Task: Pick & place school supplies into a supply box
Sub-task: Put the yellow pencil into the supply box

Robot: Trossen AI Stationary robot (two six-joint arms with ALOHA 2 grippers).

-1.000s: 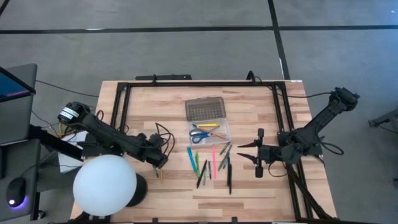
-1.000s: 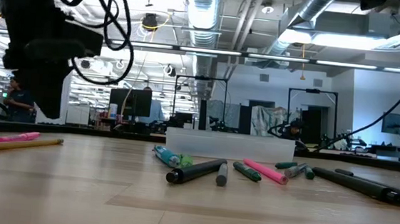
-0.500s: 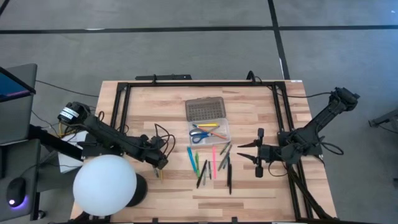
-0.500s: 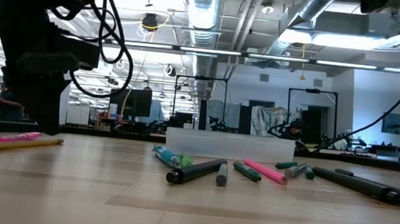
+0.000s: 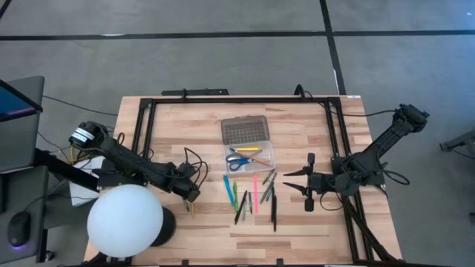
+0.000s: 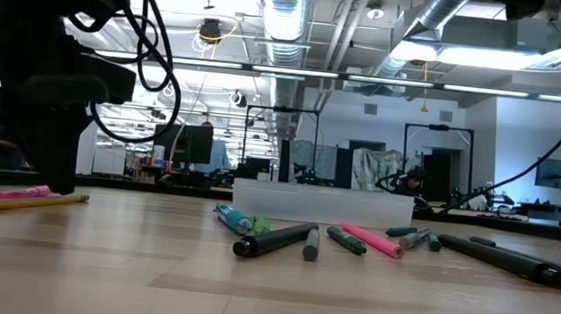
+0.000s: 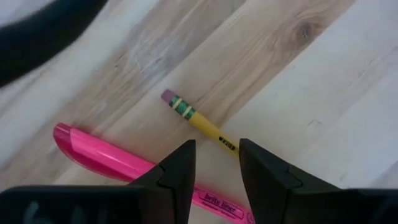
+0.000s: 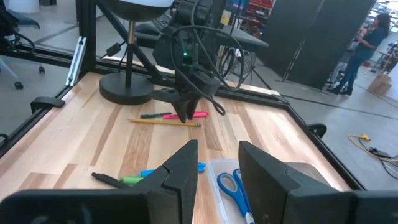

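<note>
dark, readable print on the pink highlighter (image 7: pixel 124 165)

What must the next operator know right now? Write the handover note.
Left gripper: fingers open, nothing held, low over the yellow pencil and pink highlighter on the left part of the table.
Right gripper: fingers open, empty, waiting to the right of the loose pens.
Supply box: lid open.
Done: scissors and a yellow pen are in the tray.
Left to do: the loose pens, the pencil and the highlighter.
</note>
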